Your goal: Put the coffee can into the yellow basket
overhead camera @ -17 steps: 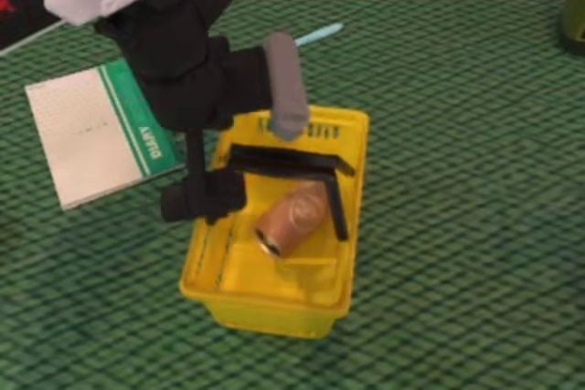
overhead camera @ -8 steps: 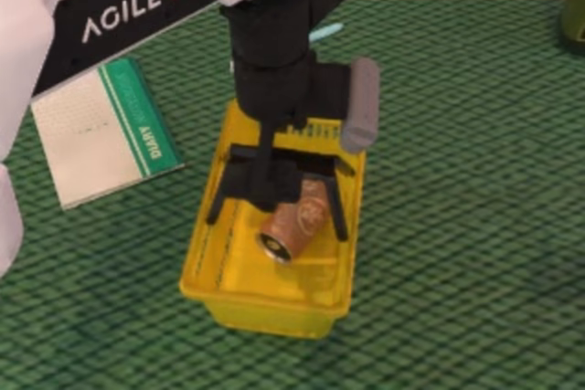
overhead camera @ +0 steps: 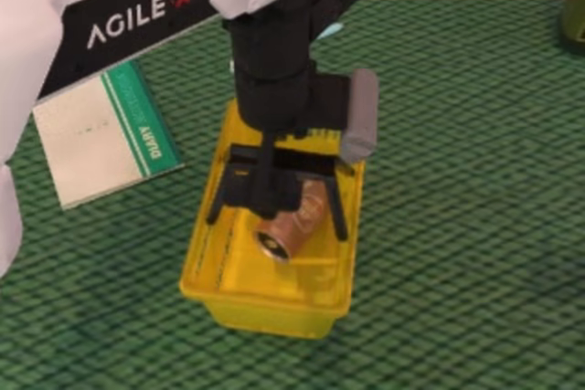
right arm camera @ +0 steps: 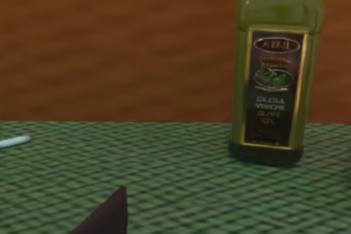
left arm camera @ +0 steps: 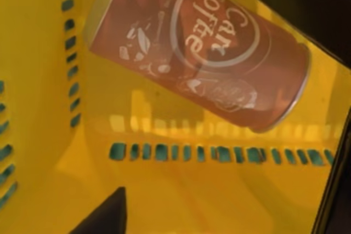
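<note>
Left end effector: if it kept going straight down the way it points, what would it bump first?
Probably the coffee can, lying on its side inside the yellow basket right below the left end effector. How much gap remains is hard to judge.

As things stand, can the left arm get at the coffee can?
Probably yes: the left gripper hangs over the yellow basket, right beside the coffee can lying on its side inside. The folded black handle crowds one side.

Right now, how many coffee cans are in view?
1. The coffee can lies on its side inside the yellow basket, just under the left gripper. The arm hides part of the basket, so another could be covered.
</note>
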